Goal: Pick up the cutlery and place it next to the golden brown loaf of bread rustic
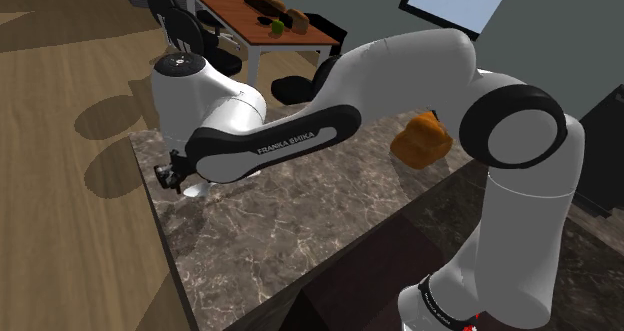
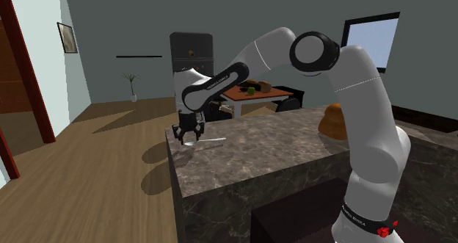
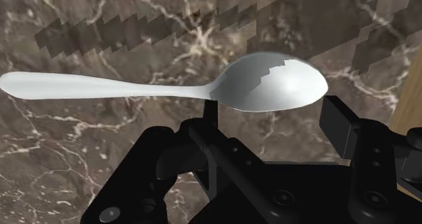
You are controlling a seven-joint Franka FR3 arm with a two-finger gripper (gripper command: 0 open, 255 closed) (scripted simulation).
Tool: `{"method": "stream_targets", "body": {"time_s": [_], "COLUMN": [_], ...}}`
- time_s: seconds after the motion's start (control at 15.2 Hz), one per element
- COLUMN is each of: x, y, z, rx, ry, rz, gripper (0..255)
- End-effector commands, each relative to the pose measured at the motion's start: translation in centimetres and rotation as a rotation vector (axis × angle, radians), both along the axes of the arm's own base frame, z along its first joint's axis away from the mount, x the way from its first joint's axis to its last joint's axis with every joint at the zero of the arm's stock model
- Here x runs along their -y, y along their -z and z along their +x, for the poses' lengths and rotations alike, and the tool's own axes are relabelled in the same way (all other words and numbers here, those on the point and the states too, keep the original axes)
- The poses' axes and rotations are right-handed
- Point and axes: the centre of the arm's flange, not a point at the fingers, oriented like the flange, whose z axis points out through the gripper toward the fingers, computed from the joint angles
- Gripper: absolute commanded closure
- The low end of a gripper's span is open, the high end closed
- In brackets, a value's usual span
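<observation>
A silver spoon (image 3: 135, 87) lies flat on the dark marble counter (image 1: 300, 229), near the corner at the shoulder view's left. My gripper (image 3: 267, 111) is low over it and open; the two fingers (image 3: 338, 124) stand on either side of the spoon's bowl, and I cannot tell whether they touch it. In the second exterior view the gripper (image 2: 188, 135) points down at the counter's left end and the spoon's handle (image 2: 214, 139) sticks out to its right. The golden brown loaf (image 1: 420, 139) (image 2: 334, 122) sits at the counter's far side, well away from the spoon.
The counter's edges (image 2: 172, 157) drop to a wooden floor close to the gripper. Bare marble (image 2: 264, 142) lies between spoon and loaf. My forearm (image 1: 290, 139) spans the counter. A wooden dining table (image 1: 235, 14) with dark chairs (image 1: 185, 29) stands beyond.
</observation>
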Motion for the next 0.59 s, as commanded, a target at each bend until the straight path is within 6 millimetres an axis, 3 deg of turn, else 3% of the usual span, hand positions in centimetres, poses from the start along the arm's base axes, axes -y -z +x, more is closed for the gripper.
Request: {"method": "stream_targets", "body": {"time_s": [0.0,0.53], "x": [0.1,0.1], "y": [-1.1,-5.3], "z": [0.0,0.0], "rx": [0.0,0.0], "ry": [0.0,0.0], "rz": [0.0,0.0], "gripper": [255,255]}}
